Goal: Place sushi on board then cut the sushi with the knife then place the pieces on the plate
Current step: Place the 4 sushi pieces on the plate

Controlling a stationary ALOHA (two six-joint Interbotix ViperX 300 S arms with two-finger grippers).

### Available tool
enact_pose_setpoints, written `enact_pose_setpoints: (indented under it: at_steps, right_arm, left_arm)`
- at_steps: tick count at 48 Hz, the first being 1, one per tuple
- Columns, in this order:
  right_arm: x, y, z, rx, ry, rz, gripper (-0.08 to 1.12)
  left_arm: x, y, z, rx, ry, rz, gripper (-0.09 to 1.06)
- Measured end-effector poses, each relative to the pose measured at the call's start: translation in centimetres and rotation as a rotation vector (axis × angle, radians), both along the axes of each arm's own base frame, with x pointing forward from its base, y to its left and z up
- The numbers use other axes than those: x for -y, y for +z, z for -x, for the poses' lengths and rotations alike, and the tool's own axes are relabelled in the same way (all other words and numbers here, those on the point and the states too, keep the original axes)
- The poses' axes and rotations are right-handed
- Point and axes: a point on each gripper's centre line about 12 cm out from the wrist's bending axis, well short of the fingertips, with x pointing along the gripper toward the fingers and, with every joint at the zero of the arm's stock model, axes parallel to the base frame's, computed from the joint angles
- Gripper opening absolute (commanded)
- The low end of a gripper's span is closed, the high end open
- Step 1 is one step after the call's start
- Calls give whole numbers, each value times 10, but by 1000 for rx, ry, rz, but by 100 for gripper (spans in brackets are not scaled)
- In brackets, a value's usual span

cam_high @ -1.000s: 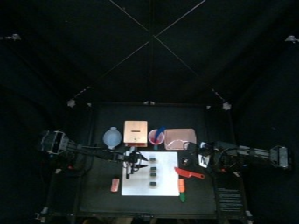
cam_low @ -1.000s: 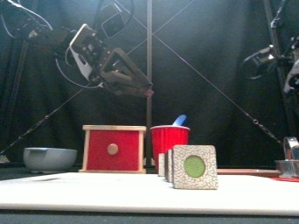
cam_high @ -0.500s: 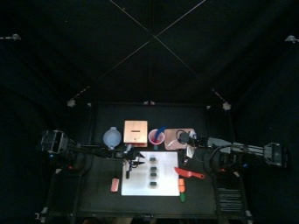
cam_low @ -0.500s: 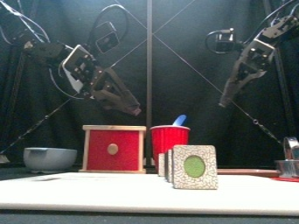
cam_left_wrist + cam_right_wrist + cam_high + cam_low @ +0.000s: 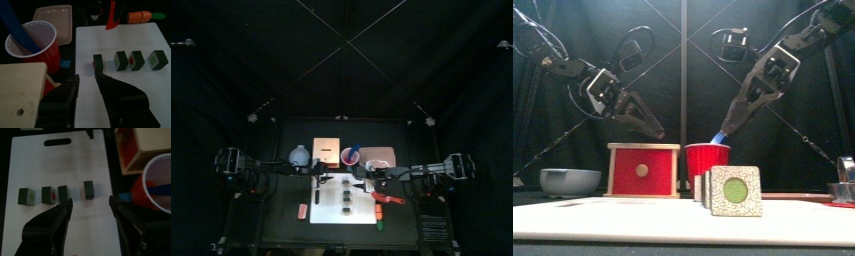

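A blue-grey bowl with two small handles (image 5: pixel 569 181) sits toward the tabletop's left edge. Right of it stands the pale wooden box with a red drawer front (image 5: pixel 644 170). The left gripper (image 5: pixel 87 77) hangs in the air over the back-left corner of the white cutting board (image 5: pixel 329 215), just in front of the box, its jaws apart and holding nothing. Just right of the box stands the red plastic cup (image 5: pixel 708 160), a blue toy knife (image 5: pixel 719 137) leaning out of it. The board lies at the middle of the tabletop, reaching toward its front edge. The toy sushi roll of dark green blocks (image 5: pixel 121 60) is on the board. It shows as four upright pieces in a row running front to back, the one nearest the back set a little apart from the other three. The right gripper (image 5: pixel 89 200) hovers above the board's back edge near the cup, jaws spread and empty. The flat pink tray (image 5: pixel 376 157) lies right of the cup, and a red toy knife (image 5: pixel 385 198) lies at the board's right edge.
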Motion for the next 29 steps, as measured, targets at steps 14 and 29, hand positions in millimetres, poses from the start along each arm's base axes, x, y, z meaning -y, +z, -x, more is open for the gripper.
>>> enact_pose_setpoints:
  at_steps: [14, 29]
  right_arm:
    - [1, -19, -23, -43, -2, -4, 90]
    - [3, -43, -39, -113, -11, -17, 90]
  left_arm:
    - [1, -6, 5, -20, -3, 1, 73]
    - [2, -13, 5, -38, -5, 3, 73]
